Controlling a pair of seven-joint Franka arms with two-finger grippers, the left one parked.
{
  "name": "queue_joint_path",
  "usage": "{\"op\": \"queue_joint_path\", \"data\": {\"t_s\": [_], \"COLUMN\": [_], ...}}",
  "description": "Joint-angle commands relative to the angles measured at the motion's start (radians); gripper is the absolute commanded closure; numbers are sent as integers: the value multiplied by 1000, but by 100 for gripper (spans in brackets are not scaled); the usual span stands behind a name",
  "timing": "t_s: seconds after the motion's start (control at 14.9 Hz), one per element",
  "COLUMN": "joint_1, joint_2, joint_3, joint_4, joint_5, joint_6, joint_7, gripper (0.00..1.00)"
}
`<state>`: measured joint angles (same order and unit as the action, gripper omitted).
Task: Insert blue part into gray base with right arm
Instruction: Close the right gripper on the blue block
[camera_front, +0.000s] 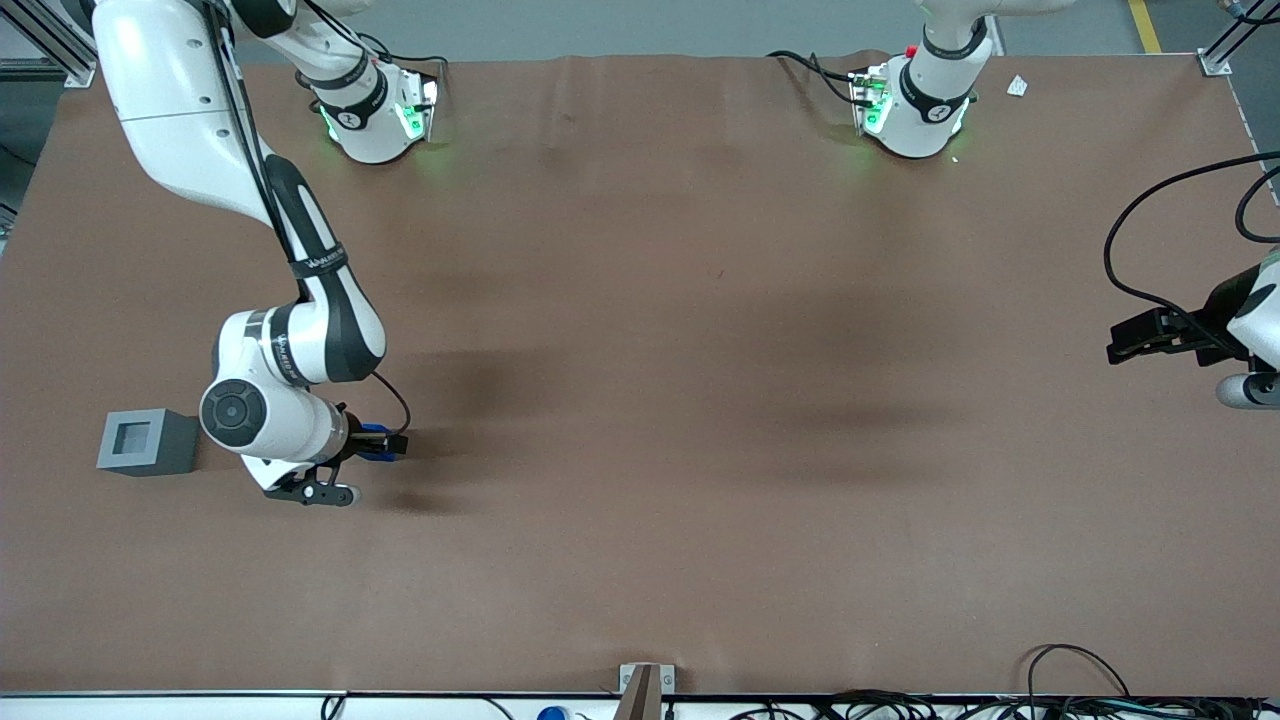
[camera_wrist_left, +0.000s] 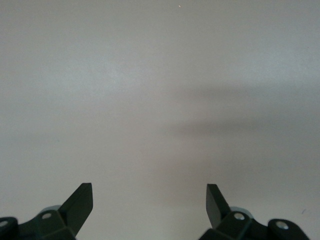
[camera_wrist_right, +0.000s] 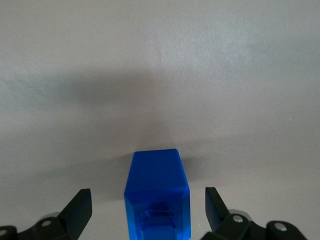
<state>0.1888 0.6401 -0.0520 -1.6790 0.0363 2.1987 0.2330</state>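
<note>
The blue part (camera_wrist_right: 157, 192) stands on the brown table between the fingers (camera_wrist_right: 80, 202) of my right gripper (camera_wrist_right: 148, 197). The gripper is open, with a gap showing on each side of the part. In the front view the gripper (camera_front: 380, 443) hangs low over the table and only a sliver of the blue part (camera_front: 372, 438) shows under it. The gray base (camera_front: 148, 442), its square recess facing up, sits on the table beside the arm's wrist, toward the working arm's end of the table.
The two arm bases (camera_front: 375, 110) (camera_front: 915, 105) stand at the table edge farthest from the front camera. The parked arm's gripper (camera_front: 1150, 338) hangs at its end of the table. Cables (camera_front: 1060, 690) and a bracket (camera_front: 645, 685) line the nearest edge.
</note>
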Motion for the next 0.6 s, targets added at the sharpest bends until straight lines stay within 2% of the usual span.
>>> {"op": "queue_joint_path", "data": {"t_s": [0.0, 0.27, 0.54], "joint_1": [-6, -6, -8], "joint_2": [-19, -19, -20], "joint_3": [0, 0, 0], "joint_4": [-27, -24, -19], "joint_5": [8, 8, 8], "joint_6": [13, 6, 3], "joint_7": [14, 14, 11], "gripper": [0, 3, 17]}}
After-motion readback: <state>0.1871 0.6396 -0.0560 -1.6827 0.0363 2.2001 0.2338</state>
